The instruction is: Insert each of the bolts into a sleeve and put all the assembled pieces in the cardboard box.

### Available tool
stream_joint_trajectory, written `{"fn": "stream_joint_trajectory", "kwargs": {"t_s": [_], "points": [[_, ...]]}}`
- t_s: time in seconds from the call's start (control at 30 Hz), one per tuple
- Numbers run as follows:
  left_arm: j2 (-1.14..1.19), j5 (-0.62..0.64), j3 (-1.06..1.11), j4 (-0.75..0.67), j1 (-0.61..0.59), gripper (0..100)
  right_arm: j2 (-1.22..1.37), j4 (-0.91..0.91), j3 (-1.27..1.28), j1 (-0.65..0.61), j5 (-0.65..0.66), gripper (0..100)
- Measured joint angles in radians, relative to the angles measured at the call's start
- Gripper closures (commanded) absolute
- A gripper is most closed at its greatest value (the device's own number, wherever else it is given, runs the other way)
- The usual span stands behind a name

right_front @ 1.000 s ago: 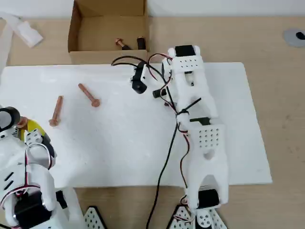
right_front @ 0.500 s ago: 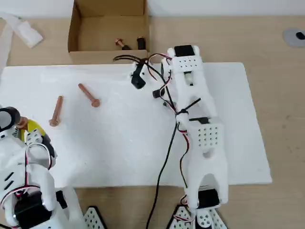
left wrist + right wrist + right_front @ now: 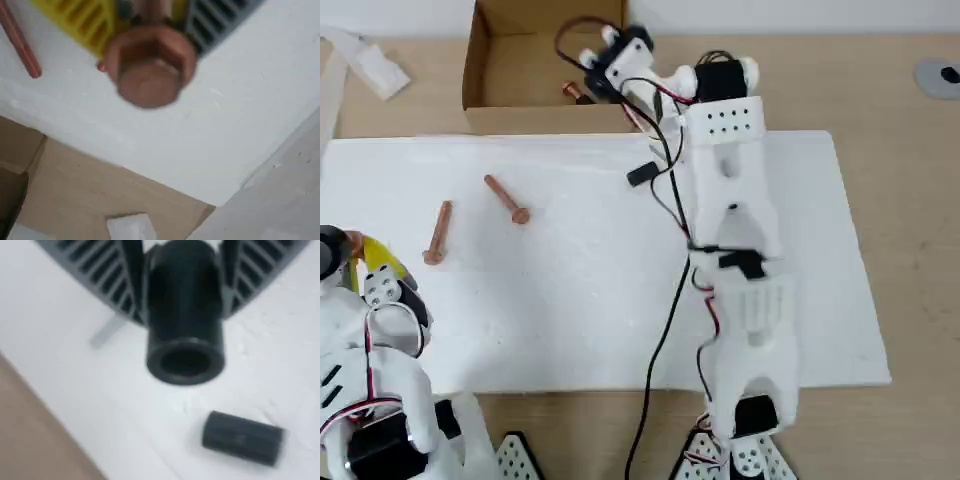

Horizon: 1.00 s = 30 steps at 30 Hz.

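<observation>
My left gripper [image 3: 362,256] sits at the mat's near left edge, shut on a copper bolt [image 3: 350,243]. The bolt's hex head [image 3: 150,67] shows between a yellow and a grey finger. Two more copper bolts [image 3: 437,232] [image 3: 507,199] lie loose on the white mat [image 3: 580,290]. My right gripper [image 3: 596,78] is stretched out over the right side of the cardboard box [image 3: 472,70], shut on a black sleeve [image 3: 185,315] whose open end faces the camera. A second black sleeve [image 3: 243,437] lies on a white surface beneath it. A bolt piece [image 3: 570,90] rests inside the box.
Black and red cables [image 3: 665,290] trail along the right arm over the mat. A white object [image 3: 375,65] lies at the far left and a grey disc [image 3: 938,76] at the far right on the wooden table. Both arm bases stand at the near edge.
The right arm has swung from over the mat's far edge up and out to the box. The left arm has barely shifted, still holding its bolt.
</observation>
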Motion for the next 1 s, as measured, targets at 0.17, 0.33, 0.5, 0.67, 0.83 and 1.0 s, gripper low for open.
{"fn": "stream_joint_trajectory", "kwargs": {"t_s": [0.17, 0.33, 0.5, 0.67, 0.83, 1.0], "points": [[0.0, 0.0, 0.0, -0.052, 0.0, 99, -0.324, 0.002, 0.207, -0.08, -0.19, 98.8], [0.002, 0.0, 0.038, -0.114, 0.0, 99, -0.692, 0.002, 0.402, -0.101, -0.339, 98.8], [0.002, 0.0, 0.051, -0.152, 0.0, 99, -0.997, 0.002, 0.578, -0.107, -0.448, 98.8], [0.0, 0.0, 0.052, -0.264, 0.035, 99, -1.204, -0.032, 0.841, -0.107, -0.529, 98.8], [0.002, 0.0, 0.052, -0.347, 0.196, 99, -1.369, -0.184, 1.162, -0.107, -0.542, 98.8], [0.002, 0.0, 0.052, -0.396, 0.361, 99, -1.61, -0.382, 1.475, -0.107, -0.542, 98.8]]}}
